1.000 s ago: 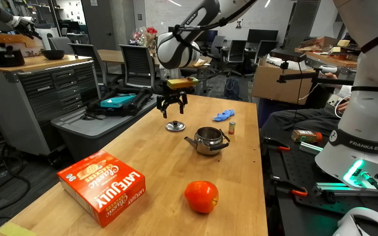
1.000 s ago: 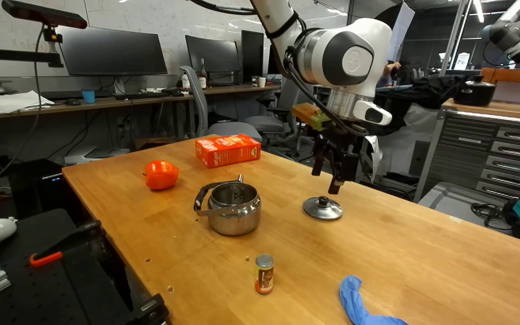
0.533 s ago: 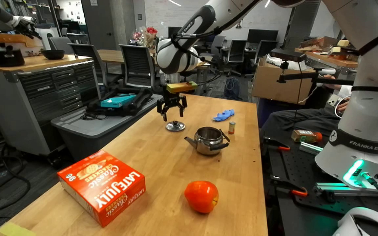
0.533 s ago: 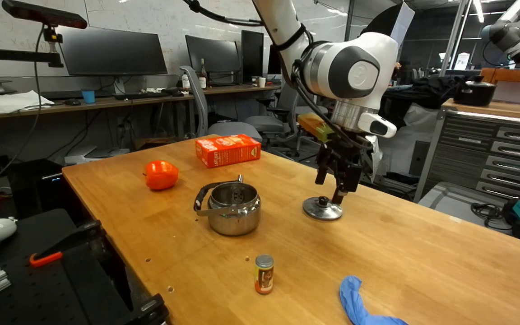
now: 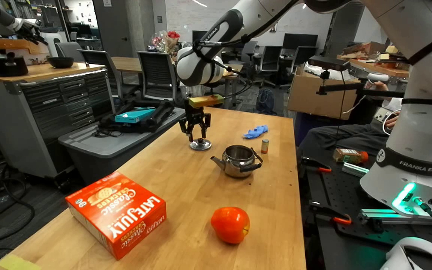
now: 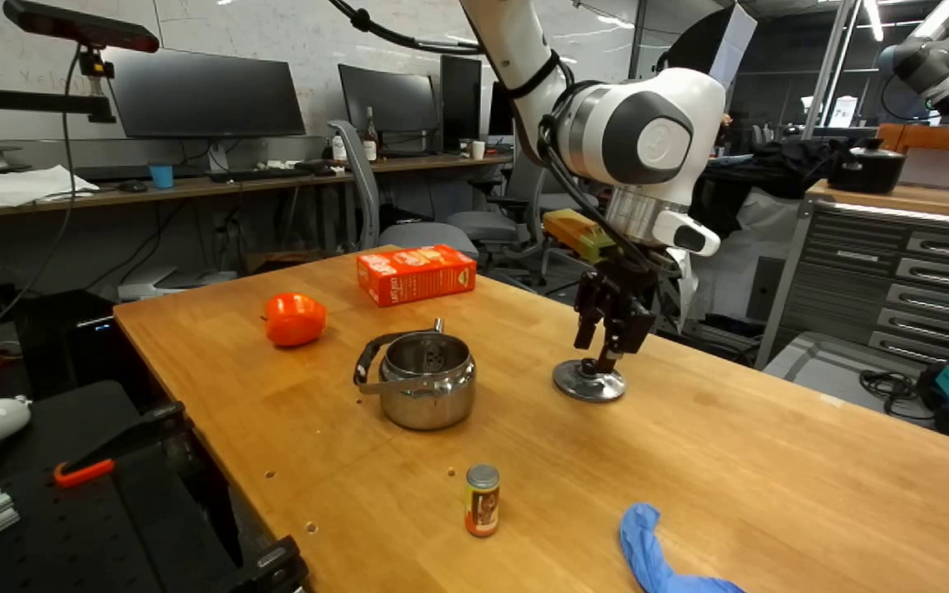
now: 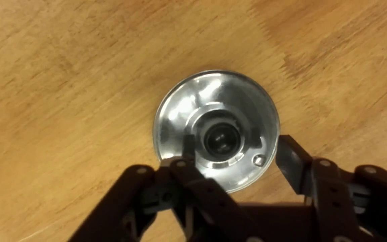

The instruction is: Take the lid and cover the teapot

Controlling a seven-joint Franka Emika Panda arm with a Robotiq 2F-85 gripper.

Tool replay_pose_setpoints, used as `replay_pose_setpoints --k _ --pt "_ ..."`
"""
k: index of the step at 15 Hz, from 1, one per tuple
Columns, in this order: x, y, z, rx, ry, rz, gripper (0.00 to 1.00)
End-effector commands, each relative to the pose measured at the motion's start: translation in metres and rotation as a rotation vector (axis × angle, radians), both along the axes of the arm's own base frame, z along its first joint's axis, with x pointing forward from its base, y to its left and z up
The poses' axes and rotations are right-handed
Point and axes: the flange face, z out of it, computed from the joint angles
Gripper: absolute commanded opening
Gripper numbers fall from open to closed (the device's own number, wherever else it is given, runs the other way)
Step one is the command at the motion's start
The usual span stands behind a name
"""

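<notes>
The lid (image 5: 200, 145), a shiny metal disc with a dark knob (image 7: 222, 140), lies flat on the table in both exterior views (image 6: 586, 389). The steel teapot (image 5: 234, 167) stands upright with its top open, spout toward the cracker box side and handle folded down; it also shows in an exterior view (image 6: 429, 402). My gripper (image 7: 236, 146) is right above the lid, partly open. In the wrist view the knob is between the fingers, nearer the left one. The right fingertip (image 7: 289, 158) is at the lid's rim. I cannot tell whether the fingers touch the lid.
A red-orange round fruit (image 5: 231, 225) and a red cracker box (image 5: 118, 213) sit on the table. A small can (image 6: 483, 502) stands near the teapot, and a blue glove (image 5: 256, 132) lies beyond it. The table edge (image 6: 738, 379) runs behind the lid.
My gripper has come down from above onto the lid, and its fingers have moved closer together. The lid and teapot have not moved.
</notes>
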Motion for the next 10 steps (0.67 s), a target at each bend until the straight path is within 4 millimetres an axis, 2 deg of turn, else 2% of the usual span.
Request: replay_pose_setpoints --k 1,4,5,7,10 --pt "0.0059 -0.0022 0.0081 0.033 -0.012 0.018 0.35" --pt "0.0053 -0.0012 0.0081 0.027 -0.015 0.024 0.11" --pt "0.0052 -0.0007 0.0077 0.024 -0.015 0.024 0.06" --pt "0.0052 0.0004 0.0064 0.022 -0.012 0.026 0.11" --pt "0.0039 0.0025 0.0084 0.022 -0.011 0.032 0.1"
